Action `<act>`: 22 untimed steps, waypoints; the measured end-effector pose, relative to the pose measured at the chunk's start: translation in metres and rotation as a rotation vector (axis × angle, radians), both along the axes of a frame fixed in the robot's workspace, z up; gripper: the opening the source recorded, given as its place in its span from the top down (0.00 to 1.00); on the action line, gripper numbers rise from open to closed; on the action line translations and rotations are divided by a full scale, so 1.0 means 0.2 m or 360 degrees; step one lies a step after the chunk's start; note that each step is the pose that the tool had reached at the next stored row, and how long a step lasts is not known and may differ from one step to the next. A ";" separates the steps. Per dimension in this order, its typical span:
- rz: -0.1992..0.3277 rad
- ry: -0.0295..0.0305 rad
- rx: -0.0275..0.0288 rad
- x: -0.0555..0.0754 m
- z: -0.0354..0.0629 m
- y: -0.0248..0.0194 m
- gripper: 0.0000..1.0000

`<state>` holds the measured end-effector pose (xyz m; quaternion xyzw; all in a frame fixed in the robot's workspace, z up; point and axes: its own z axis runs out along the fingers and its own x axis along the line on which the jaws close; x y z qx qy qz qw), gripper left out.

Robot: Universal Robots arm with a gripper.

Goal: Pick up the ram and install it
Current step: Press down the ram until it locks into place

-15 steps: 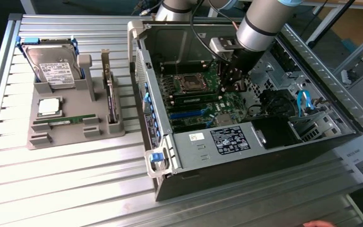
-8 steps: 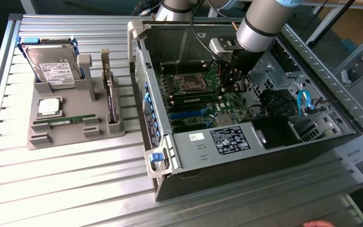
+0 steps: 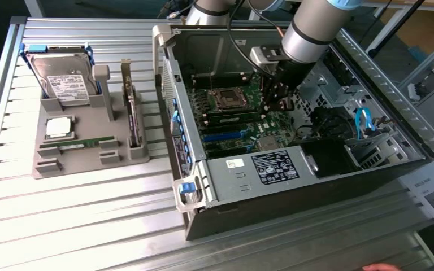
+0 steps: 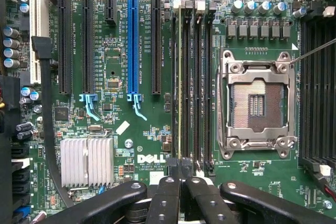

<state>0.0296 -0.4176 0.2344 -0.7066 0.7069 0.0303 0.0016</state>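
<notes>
you're holding the gripper (image 4: 181,176) over the memory slots (image 4: 197,77), jaws pressed fully closed, while the ram (image 3: 77,143) is standing in one of them.

Table (image 3: 89,226) is ribbed metal; tray (image 3: 81,164), matt plastic.

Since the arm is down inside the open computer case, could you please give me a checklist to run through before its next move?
1. Gripper shut, fingertips meeting at the near end of the ram: ok.
2. The ram lies edge-up along its memory slot, in line with it: ok.
3. The ram pressed fully down into the slot: cannot tell.
4. Slot end latches closed: cannot tell.
5. Empty processor socket apart from the fingertips: ok.
6. Neighbouring memory slots free of anything in the way: ok.
</notes>
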 end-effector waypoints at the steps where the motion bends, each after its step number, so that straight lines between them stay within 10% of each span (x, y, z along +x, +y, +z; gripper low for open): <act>1: 0.0000 0.00000 -0.00002 0.00 0.000 0.000 0.90; 22: 0.0000 0.00000 0.00002 0.00 -0.010 0.000 0.90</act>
